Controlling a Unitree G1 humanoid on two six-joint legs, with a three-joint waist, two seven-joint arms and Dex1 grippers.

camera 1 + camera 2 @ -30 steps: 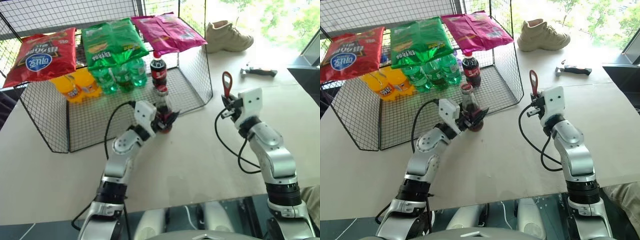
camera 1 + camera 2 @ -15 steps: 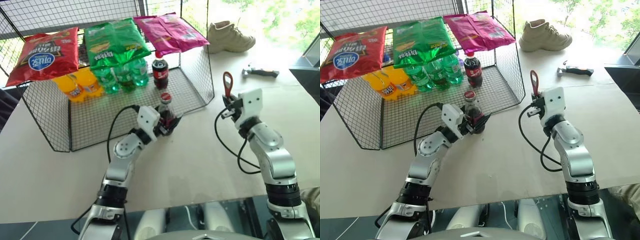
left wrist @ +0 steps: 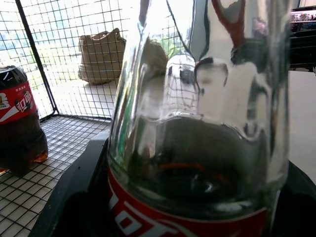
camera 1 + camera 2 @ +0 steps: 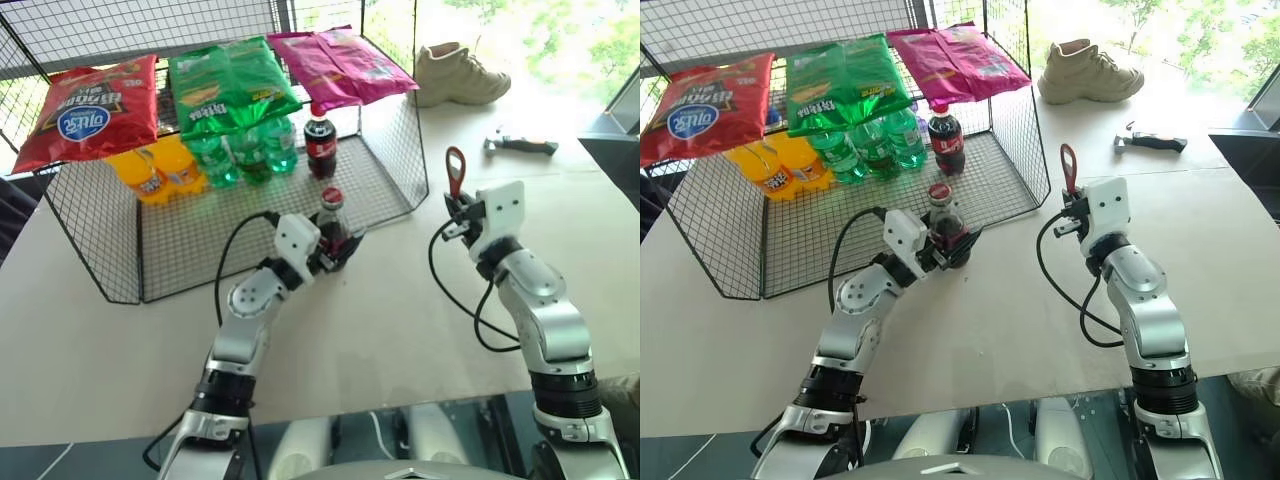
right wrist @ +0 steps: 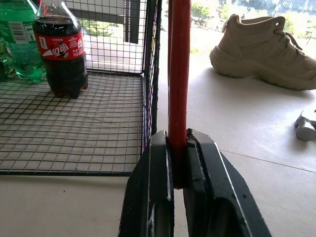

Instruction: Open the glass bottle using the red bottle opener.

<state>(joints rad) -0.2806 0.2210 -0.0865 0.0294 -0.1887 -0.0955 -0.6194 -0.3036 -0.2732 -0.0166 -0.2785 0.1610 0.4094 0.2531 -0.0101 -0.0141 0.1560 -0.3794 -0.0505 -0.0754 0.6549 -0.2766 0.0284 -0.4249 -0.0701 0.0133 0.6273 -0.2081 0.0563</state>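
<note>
Nearest, toward the centre of the pale worktop (image 4: 380, 330), the left claw (image 4: 338, 250) is clamped around the lower body of the glass bottle (image 4: 331, 225), which stands upright on the worktop just outside the open front of the wire rack (image 4: 395, 150), its cap on. At about three o'clock from the bottle, well apart from it, the right claw (image 4: 460, 208) is pressed together on the handle of the red bottle opener (image 4: 455, 172), which stands upright with its ring head topmost. Farther off, at twelve o'clock from the bottle, a plastic cola bottle (image 4: 318, 145) stands inside the rack beside green bottles (image 4: 245, 152) and orange bottles (image 4: 155, 172), under hanging snack bags (image 4: 225, 85). Farthest, around one to two o'clock, lie a tan shoe (image 4: 460, 72) and a small hammer (image 4: 518, 145).
</note>
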